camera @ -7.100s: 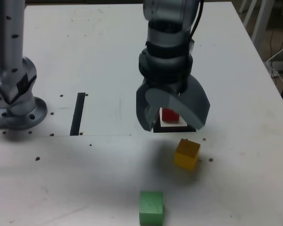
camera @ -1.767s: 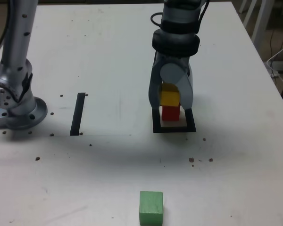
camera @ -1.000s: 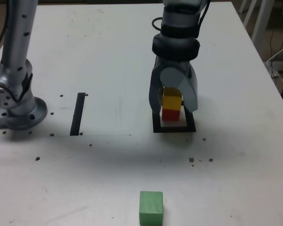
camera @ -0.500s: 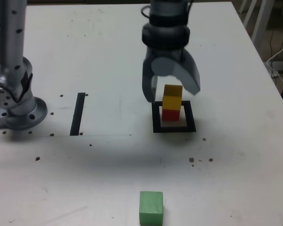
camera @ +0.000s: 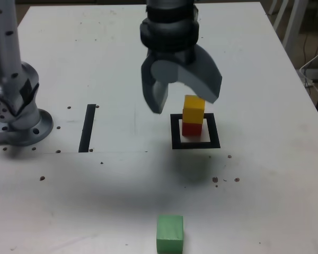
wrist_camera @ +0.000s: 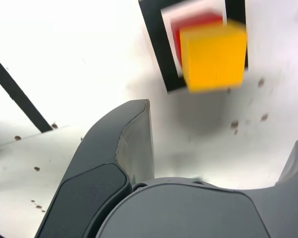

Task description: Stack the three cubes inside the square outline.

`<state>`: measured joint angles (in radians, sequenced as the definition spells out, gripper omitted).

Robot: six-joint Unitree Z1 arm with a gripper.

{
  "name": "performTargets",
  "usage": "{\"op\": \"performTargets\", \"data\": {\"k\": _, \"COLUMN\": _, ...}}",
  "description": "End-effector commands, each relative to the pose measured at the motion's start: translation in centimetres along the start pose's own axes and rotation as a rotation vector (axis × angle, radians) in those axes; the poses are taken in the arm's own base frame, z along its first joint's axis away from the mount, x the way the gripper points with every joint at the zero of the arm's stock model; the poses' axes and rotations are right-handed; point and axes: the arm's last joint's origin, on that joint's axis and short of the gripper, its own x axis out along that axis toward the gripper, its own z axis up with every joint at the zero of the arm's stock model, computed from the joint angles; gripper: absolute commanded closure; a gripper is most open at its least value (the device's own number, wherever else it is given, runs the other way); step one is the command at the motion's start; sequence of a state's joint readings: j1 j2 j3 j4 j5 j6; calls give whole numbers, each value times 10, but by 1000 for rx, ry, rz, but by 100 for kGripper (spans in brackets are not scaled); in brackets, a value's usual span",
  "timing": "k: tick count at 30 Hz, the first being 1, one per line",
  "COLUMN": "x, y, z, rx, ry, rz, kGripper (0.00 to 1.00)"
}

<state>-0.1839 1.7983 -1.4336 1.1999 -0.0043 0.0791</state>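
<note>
Two cubes stand stacked inside the square outline (camera: pixel 214 131), yellow (camera: pixel 193 109) on red (camera: pixel 192 129). The fingers (camera: pixel 155 90) are spread wide, empty. Green (camera: pixel 170 234) sits by the bench's (camera: pixel 275 185) near edge.

Yellow cube (wrist_camera: pixel 212 58) atop red cube (wrist_camera: pixel 177 30), black outline (wrist_camera: pixel 160 47), open pincer (wrist_camera: pixel 226 129)

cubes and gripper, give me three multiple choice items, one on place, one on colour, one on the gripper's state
1. Where is the green cube?
A) inside the square outline
B) outside it
C) on the black strip

2. Which colour is the upper cube of the stack?
A) red
B) green
C) yellow

3. How is the gripper?
A) open, empty
B) shut on a cube
C) shut, empty

Key:
1 B: the green cube lies apart from the square outline.
2 C: the yellow cube sits on the red cube.
3 A: the gripper has its jaws spread, nothing between.
</note>
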Motion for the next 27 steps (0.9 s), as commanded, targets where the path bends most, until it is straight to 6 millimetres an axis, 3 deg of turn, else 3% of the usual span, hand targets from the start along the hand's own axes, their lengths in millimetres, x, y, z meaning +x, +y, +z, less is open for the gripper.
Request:
{"op": "performTargets", "data": {"k": 1, "x": -1, "y": -15, "z": -3, "rx": 22, "ry": 1, "rz": -2, "kGripper": 1}}
{"op": "performTargets", "data": {"k": 19, "x": 13, "y": -103, "z": -13, "rx": -34, "ry": 64, "rz": -26, "kGripper": 1}}
{"op": "performTargets", "data": {"k": 27, "x": 27, "y": -139, "z": -5, "rx": -70, "ry": 101, "rz": -48, "kGripper": 1}}
